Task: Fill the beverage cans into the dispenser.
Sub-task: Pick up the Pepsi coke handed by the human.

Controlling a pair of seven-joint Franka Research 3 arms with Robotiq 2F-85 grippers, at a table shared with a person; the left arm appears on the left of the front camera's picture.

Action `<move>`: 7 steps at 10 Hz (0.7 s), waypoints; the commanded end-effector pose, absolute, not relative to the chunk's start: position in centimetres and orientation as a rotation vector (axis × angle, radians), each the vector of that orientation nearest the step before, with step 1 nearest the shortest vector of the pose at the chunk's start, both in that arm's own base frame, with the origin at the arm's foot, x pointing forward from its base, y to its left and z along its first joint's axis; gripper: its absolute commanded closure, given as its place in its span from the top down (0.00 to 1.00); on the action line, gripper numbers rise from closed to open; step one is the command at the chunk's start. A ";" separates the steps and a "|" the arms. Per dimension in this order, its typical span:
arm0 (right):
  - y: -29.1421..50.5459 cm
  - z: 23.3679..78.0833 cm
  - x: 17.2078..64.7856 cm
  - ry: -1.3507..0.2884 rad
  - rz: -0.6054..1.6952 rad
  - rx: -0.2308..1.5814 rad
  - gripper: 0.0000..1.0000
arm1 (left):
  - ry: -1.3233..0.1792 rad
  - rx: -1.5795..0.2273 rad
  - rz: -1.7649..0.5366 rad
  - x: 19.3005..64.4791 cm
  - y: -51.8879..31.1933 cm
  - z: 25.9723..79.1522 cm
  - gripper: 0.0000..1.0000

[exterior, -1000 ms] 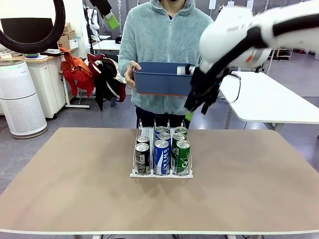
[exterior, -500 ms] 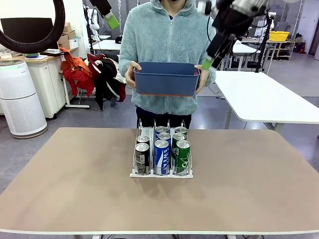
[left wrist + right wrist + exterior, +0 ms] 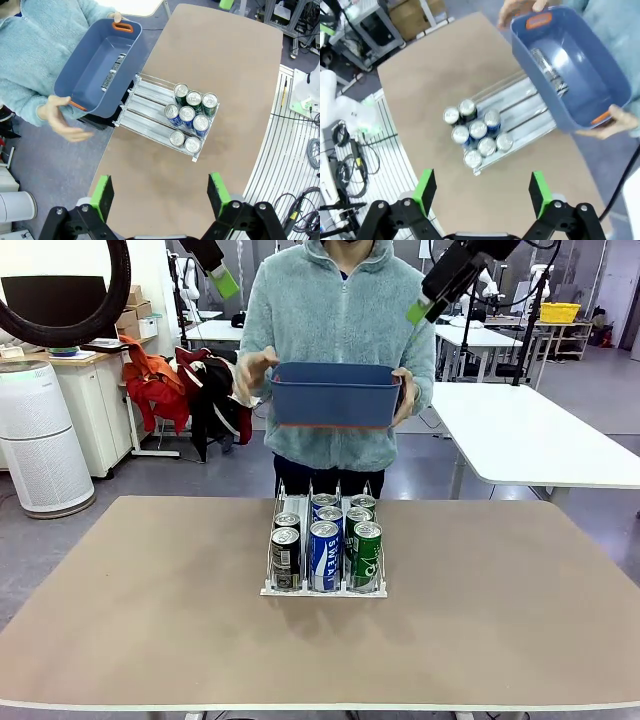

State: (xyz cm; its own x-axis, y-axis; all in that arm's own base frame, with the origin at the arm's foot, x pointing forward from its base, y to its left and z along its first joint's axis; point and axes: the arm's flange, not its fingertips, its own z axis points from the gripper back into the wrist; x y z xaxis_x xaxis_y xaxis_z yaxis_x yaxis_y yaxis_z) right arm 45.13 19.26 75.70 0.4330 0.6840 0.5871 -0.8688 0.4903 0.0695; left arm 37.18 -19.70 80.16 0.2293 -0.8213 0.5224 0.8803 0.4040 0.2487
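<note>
While high above the tabletop (image 3: 150, 590), left fingers (image 3: 104, 192) and right fingers (image 3: 426, 189) wide and empty, presumably ready for the lone can (image 3: 547, 67) in the person's raised bin (image 3: 333, 405); other cans (image 3: 325, 545) crowded at the front lip of the dispenser (image 3: 142, 107).

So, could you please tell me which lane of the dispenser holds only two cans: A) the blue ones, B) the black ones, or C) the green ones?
B: seen from above, the dispenser holds two black cans, against three blue cans and three green cans.
</note>
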 end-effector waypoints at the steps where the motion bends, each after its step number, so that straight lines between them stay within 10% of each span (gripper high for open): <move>1: 17.9 74.3 43.8 -0.638 1.041 0.426 0.99 | -0.636 -0.098 -1.178 37.1 -19.4 80.0 1.00; 7: 15.0 78.6 41.4 -0.728 0.911 0.358 0.99 | -0.636 -0.098 -1.178 37.1 -19.4 80.0 1.00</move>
State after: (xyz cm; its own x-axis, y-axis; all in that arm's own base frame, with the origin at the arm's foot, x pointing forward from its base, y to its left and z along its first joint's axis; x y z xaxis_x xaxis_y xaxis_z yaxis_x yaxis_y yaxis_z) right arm 42.14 14.96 78.72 0.3767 0.6069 0.6999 -0.8383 0.5448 -0.0211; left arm 37.18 -19.69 80.16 0.2295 -0.8213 0.5224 0.8803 0.4041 0.2487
